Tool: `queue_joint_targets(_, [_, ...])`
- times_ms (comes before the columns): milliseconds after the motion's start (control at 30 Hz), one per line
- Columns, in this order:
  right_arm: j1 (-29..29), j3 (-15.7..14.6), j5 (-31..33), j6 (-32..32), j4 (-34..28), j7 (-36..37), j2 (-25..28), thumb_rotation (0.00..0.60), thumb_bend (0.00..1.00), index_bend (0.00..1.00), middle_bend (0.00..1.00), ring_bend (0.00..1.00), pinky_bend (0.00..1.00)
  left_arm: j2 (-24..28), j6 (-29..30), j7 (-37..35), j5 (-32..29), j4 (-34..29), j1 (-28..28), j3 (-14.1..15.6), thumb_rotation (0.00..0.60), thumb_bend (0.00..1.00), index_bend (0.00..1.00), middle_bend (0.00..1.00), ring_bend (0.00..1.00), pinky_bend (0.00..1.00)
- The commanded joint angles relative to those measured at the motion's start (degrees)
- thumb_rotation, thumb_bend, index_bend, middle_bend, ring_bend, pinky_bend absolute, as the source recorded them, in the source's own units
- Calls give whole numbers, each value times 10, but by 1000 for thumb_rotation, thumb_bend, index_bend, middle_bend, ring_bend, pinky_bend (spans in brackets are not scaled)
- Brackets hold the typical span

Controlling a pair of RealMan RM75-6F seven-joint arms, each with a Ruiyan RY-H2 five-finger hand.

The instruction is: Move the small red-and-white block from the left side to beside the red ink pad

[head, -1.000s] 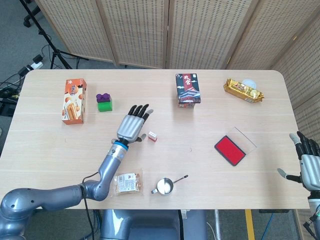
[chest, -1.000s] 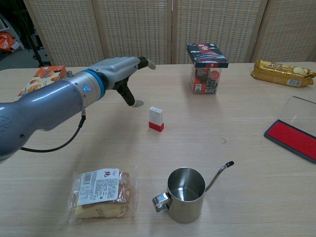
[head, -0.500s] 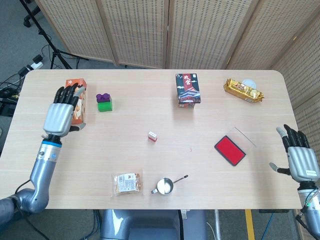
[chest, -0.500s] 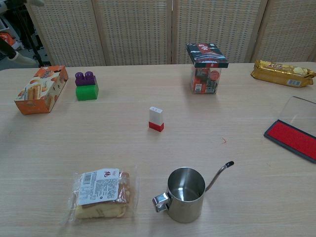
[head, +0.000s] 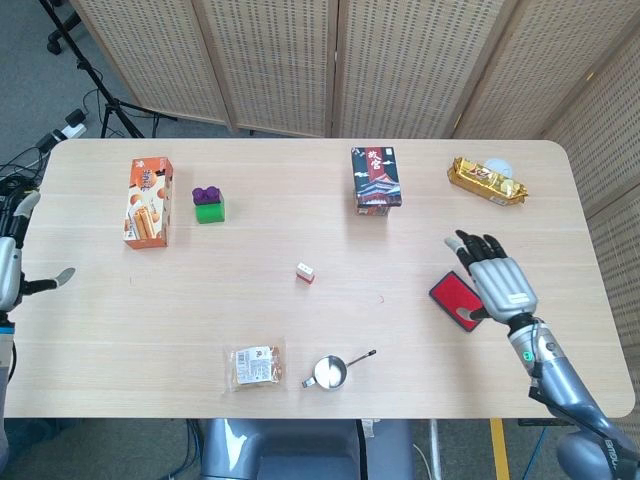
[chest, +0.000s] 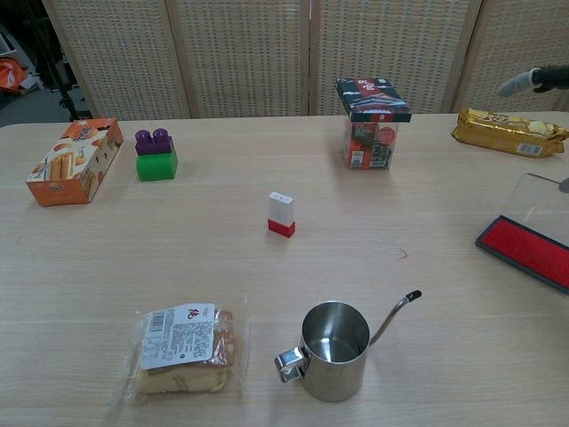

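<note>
Currently the small red-and-white block (head: 305, 273) stands upright on its red end near the middle of the pale wooden table (head: 420, 350), well apart from the flat red ink pad (head: 453, 296) with its clear lid lying at the right. The right hand (head: 494, 281) hovers over the pad's right portion, fingers (head: 470, 243) spread and released, holding nothing. The left hand (head: 8, 262) sits at the far left edge of the head view; only part of it shows, so it seems released and empty, though I cannot be sure. Neither hand is touching the block. To do this step well, the right hand, being the nearer, should probably cross leftward over bare table toward the block, staying above the steel pitcher (head: 327, 373) with its long thin spout. Since the block is narrow and tall, it would likely tip under a sideways nudge, so descend from directly above and pinch its 2 opposite faces evenly. Then carry it level and set it just beside the pad, not on the red surface or the lid.
</note>
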Motion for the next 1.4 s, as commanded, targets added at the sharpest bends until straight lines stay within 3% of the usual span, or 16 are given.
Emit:
queue_joint_targets(33, [93, 17, 135, -50, -7, -80, -70, 600, 0, 0, 0, 0, 0, 18, 6, -22, 13, -13, 12, 0, 600, 17, 0, 0, 0, 0])
queue_joint_targets(200, [197, 33, 299, 20, 42, -170, -207, 600, 0, 32, 0, 0, 0, 31, -4, -44, 21, -16, 18, -2, 600, 19, 0, 0, 0, 0])
queue_joint_targets(300, [268, 53, 406, 47, 127, -209, -319, 600, 0, 59, 0, 0, 0, 38, -17, -56, 21, -14, 20, -5, 600, 21, 0, 0, 0, 0])
queue_joint_targets(433, [320, 77, 473, 75, 198, -236, -397, 600, 0, 138, 0, 0, 0, 42, -28, -65, 19, -10, 21, -10, 600, 22, 0, 0, 0, 0])
queue_joint_targets(600, [352, 95, 492, 82, 253, -242, -448, 600, 0, 218, 0, 0, 0, 43, -42, -71, 11, -4, 20, -17, 600, 23, 0, 0, 0, 0])
queue_joint_targets(933, [372, 111, 444, 102, 328, -234, -492, 600, 0, 220, 24, 1, 1, 47, -60, -85, 7, 4, 21, -26, 600, 24, 0, 0, 0, 0])
queue_joint_targets(1000, [372, 111, 440, 101, 332, -233, -494, 600, 0, 220, 137, 73, 73, 47, -62, -85, 7, 4, 21, -27, 600, 24, 0, 0, 0, 0])
queue_joint_targets(1067, [370, 111, 434, 96, 335, -228, -495, 600, 0, 220, 361, 310, 381, 46, -63, -84, 7, 4, 21, -27, 600, 25, 0, 0, 0, 0])
queue_joint_targets(1167, [367, 116, 416, 95, 340, -214, -499, 600, 18, 220, 602, 617, 806, 45, -65, -81, 9, 4, 21, -27, 600, 24, 0, 0, 0, 0])
queue_joint_targets(1267, [368, 115, 388, 113, 350, -204, -513, 600, 52, 227, 715, 758, 973, 45, -65, -80, 9, 4, 23, -29, 600, 25, 0, 0, 0, 0])
queue_joint_targets(1400, [375, 128, 392, 129, 366, -219, -531, 600, 98, 260, 789, 838, 1000, 45, -67, -80, 10, 3, 24, -30, 600, 25, 0, 0, 0, 0])
